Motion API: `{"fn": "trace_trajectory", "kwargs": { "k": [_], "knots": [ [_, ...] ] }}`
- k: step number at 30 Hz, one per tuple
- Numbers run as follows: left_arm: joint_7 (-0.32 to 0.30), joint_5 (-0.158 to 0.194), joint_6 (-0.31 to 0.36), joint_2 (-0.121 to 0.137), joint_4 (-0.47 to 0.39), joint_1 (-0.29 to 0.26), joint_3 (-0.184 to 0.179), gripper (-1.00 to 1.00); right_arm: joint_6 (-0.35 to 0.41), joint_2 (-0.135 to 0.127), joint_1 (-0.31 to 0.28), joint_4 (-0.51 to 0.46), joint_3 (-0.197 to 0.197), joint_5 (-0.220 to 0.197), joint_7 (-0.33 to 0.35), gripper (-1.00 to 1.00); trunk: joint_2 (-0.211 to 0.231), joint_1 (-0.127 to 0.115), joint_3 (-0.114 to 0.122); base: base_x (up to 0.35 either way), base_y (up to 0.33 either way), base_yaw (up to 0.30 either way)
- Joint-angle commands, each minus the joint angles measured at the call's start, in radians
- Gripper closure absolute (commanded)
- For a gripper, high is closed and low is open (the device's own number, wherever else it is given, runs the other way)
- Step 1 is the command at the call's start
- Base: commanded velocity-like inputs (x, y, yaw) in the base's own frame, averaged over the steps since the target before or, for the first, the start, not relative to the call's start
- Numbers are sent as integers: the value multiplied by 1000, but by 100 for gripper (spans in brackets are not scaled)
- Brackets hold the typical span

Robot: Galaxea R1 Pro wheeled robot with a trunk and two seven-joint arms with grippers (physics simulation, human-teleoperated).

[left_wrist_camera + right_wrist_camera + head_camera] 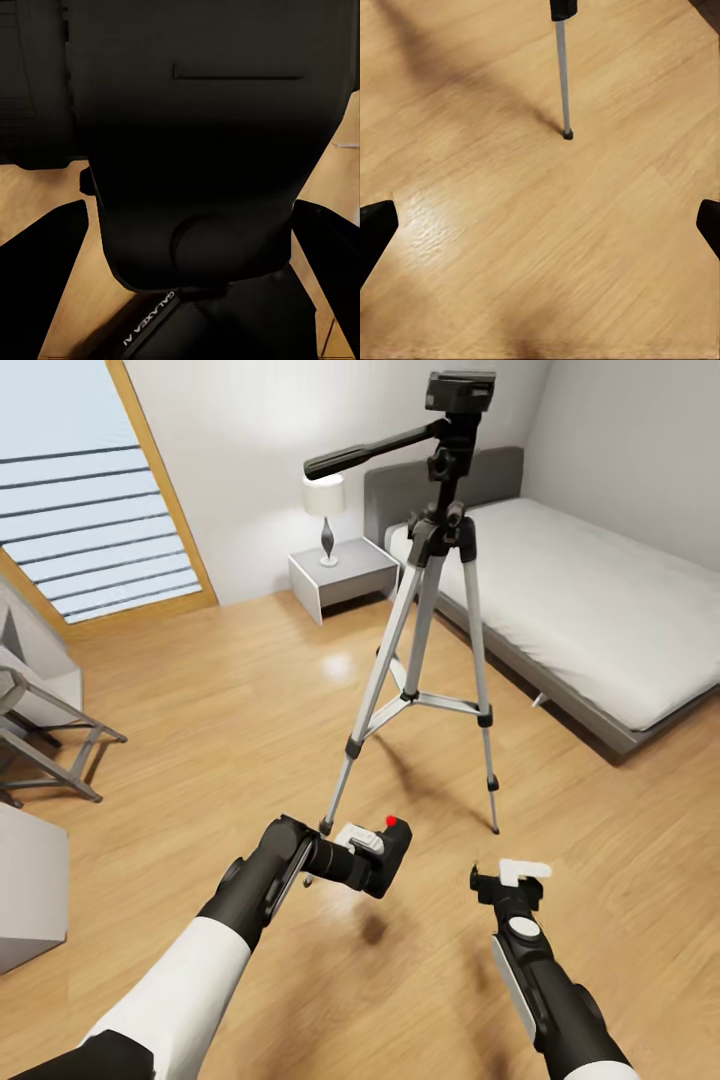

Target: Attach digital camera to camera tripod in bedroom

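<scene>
Matte black and blocky, the camera (388, 852) with its round red button sits clamped in the left tool (372, 857), held above the floor just in front of the tripod's (432, 650) nearest foot; in the left wrist view its smooth dark body (195, 150) bulks between the two fingers (37, 277). The tripod stands upright on glossy light wood planks (250, 680), three slim silver tube legs splayed under a black head with a long pan handle, the grey bed (590, 610) right behind it. The right tool (512, 882) hangs in front of the tripod, jaws spread wide and holding nothing, one thin leg tip (567, 133) showing in its wrist view.
</scene>
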Motion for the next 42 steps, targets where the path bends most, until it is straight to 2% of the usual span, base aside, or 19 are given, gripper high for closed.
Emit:
{"fn": "trace_trajectory", "kwargs": {
  "k": [1,3,4,6,8,10,11,14,17,22,26,27,28,34,36,40,42],
  "knots": [
    [-10,-6,-4,0,9,0,0,100,7,1,0,20,0,5,-1,-100,7,-4,3,0,0,0],
    [-11,-4,-29,0,30,0,-1,100,2,2,0,57,1,5,1,-100,21,-12,9,0,0,0],
    [-12,-5,-73,0,68,0,-1,100,-11,2,0,93,3,4,2,-100,28,-15,12,0,0,0],
    [-14,-5,-107,0,100,1,-1,100,-24,2,0,114,4,4,2,-100,42,-23,18,0,0,0],
    [-17,-7,-187,0,172,0,3,100,-54,3,0,151,6,4,4,-100,56,-31,25,0,0,0],
    [-17,-7,-220,4,200,1,4,100,-64,4,0,164,9,3,5,-100,70,-38,31,0,0,0],
    [-17,-6,-228,12,207,1,5,100,-67,5,0,166,10,3,5,-100,77,-42,34,0,0,0],
    [-20,2,-284,79,236,1,8,100,-74,12,0,180,13,2,6,-100,98,-54,43,0,0,0],
    [-19,4,-340,105,289,1,10,100,-76,18,0,193,14,3,5,-100,119,-65,53,0,0,0],
    [-13,2,-446,117,405,1,28,100,-78,21,0,227,14,3,5,-100,154,-84,68,0,0,0],
    [-10,2,-476,119,445,1,34,100,-78,21,0,248,14,3,6,-100,182,-100,81,0,0,0],
    [-6,2,-542,121,525,1,37,100,-79,21,0,290,14,4,6,-100,189,-104,84,0,0,0],
    [-5,2,-562,123,546,1,39,100,-80,20,0,300,14,4,6,-100,196,-107,87,0,0,0],
    [12,2,-619,136,608,1,47,100,-113,19,0,332,13,6,5,-100,238,-130,106,0,0,0],
    [24,2,-658,145,661,1,51,100,-145,17,0,373,12,7,3,-100,252,-138,112,0,0,0],
    [27,2,-689,155,700,1,52,100,-154,15,0,402,11,9,3,-100,280,-153,125,0,0,0],
    [29,3,-727,176,759,1,52,100,-159,11,0,428,11,10,3,-100,294,-161,131,0,0,0]
  ]
}}
